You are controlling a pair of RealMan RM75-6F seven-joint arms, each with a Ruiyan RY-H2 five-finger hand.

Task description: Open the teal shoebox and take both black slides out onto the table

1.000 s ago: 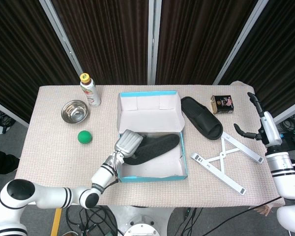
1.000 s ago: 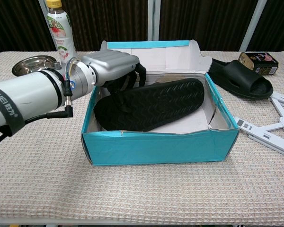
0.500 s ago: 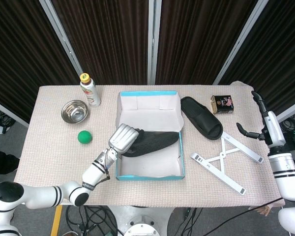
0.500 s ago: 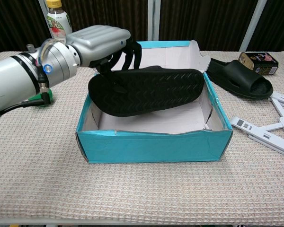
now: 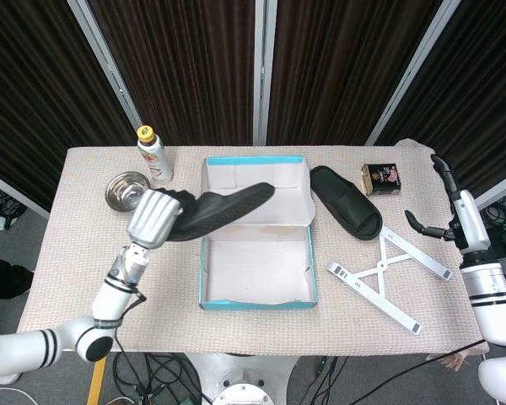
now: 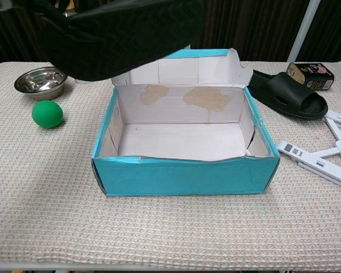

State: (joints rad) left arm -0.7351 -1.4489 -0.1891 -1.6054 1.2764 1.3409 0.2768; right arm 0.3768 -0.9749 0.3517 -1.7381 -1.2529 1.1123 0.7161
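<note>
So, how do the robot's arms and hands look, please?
Both arms are glossy white tubes with black bands at the joints. The left hand has a ribbed silver-grey back, a metal wrist and a thin black cable by the forearm. The right hand has a white back and dark fingers.

The left hand [image 5: 154,218] is hovering left of the shoebox [image 5: 258,297], gripping a black slide [image 5: 222,209] raised above its left wall, forearm reaching up from the near edge. The right hand [image 5: 445,207] is hanging far right of the shoebox, fingers spread, holding nothing.
</note>
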